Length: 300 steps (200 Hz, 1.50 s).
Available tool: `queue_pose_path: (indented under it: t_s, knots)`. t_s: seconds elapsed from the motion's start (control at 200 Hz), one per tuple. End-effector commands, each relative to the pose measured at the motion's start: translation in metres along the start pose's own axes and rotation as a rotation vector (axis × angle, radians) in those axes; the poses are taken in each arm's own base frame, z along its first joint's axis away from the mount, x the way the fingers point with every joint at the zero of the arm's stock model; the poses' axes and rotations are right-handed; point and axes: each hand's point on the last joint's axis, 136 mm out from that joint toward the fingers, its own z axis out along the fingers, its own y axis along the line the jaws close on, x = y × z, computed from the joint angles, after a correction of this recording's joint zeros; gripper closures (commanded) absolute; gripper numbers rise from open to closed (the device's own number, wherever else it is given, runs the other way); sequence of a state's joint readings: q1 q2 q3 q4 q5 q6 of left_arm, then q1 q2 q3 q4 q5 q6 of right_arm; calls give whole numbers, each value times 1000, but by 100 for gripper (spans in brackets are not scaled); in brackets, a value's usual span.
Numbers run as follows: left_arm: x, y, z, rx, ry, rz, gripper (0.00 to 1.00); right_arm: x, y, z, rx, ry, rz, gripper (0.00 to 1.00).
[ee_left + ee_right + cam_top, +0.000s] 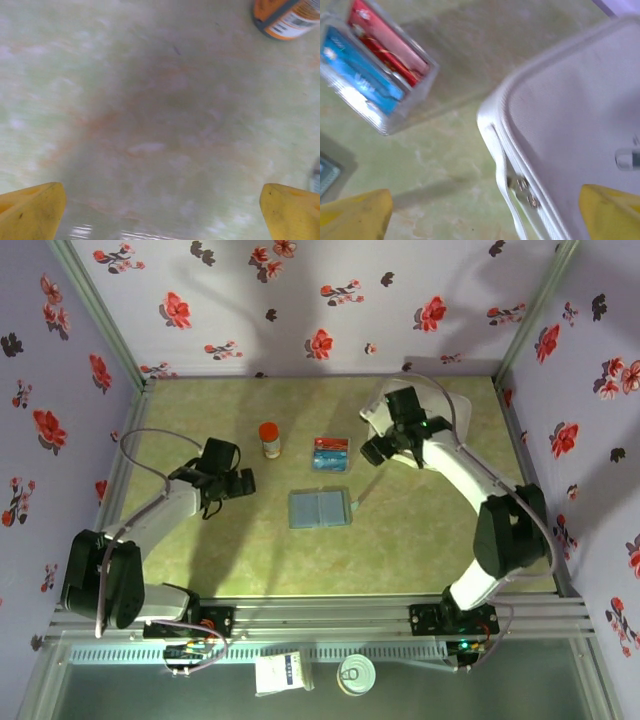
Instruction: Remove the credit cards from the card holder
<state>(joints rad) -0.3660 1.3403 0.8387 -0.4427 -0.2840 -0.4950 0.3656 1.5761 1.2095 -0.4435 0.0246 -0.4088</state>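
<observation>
Card holder (320, 509) flat between 2 bent arms, left fingers (30, 210) wide, right fingers (355, 215) wide, both empty

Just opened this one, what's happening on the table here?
Neither arm holds anything. The left gripper is open over bare table near the orange bottle, and the right gripper is open above the edge of the white box. The card holder lies opened flat mid-table, untouched. The teal and red credit cards stand in the clear stand just behind it, so they look to be out of the holder already.
</observation>
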Motion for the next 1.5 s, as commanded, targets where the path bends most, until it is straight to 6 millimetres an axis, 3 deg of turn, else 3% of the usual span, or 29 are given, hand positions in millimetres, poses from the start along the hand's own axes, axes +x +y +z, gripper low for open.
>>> queue_pose_path:
  t_s: [0.0, 0.275, 0.48, 0.63, 0.845, 1.045, 1.495]
  knots:
    - [-26, 34, -9, -169, -153, 27, 0, 16, -25, -7, 136, -68, 190, 1]
    - [-43, 57, -1, -245, -248, 80, 0, 101, -38, -6, 268, -103, 409, 1]
    - [-64, 74, -1, -283, -399, 139, 0, 128, -59, -9, 393, -228, 518, 1]
    - [-70, 86, 10, -260, -514, 104, 0, 133, -79, -7, 476, -304, 588, 1]
    - [-80, 79, 26, -152, -629, 136, 0, 123, -101, -1, 504, -398, 637, 1]
    - [-69, 73, 50, -42, -654, 125, 0, 133, -105, 17, 449, -431, 692, 1]
    - [-72, 73, 56, 18, -611, 120, 0, 139, -108, 18, 462, -446, 717, 1]
